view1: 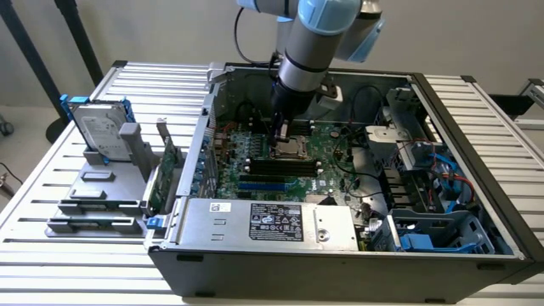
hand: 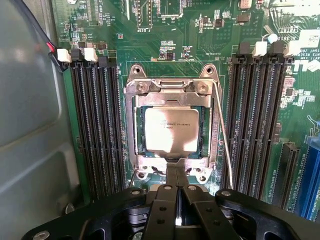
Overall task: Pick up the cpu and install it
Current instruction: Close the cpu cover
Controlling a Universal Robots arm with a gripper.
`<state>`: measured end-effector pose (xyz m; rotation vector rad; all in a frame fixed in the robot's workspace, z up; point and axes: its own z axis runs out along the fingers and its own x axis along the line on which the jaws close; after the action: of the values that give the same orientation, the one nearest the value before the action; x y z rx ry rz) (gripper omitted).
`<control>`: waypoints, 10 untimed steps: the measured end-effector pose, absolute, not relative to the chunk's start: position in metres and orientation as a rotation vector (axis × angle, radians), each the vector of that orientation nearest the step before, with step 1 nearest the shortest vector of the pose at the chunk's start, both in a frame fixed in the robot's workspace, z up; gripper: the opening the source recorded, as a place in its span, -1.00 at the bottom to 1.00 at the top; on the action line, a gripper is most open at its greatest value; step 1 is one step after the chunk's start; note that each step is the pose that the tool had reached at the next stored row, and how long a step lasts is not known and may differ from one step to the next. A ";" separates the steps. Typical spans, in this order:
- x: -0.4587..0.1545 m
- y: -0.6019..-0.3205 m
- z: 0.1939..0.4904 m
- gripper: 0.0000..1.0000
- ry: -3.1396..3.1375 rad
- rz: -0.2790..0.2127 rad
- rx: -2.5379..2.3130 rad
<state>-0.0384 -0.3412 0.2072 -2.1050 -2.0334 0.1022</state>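
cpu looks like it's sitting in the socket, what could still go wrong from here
The gripper hangs at the edge of the socket frame, close to the cpu; a sideways slip could scrape either. The thin lever runs alongside the socket and might get snagged by the gripper. Whether the cpu lies fully flat cannot be told; pressing down could damage the socket.

Nothing legible — print on the cpu (hand: 171, 130) and power-supply label (view1: 276, 221) defies reading.
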 end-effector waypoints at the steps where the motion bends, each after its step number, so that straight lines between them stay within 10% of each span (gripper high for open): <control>1: -0.038 -0.341 0.207 -0.79 -2.033 0.102 -2.105; 10: -0.039 -0.341 0.200 -0.79 -2.031 0.105 -2.109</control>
<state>-0.0385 -0.3413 0.2003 -2.1087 -2.0314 0.1049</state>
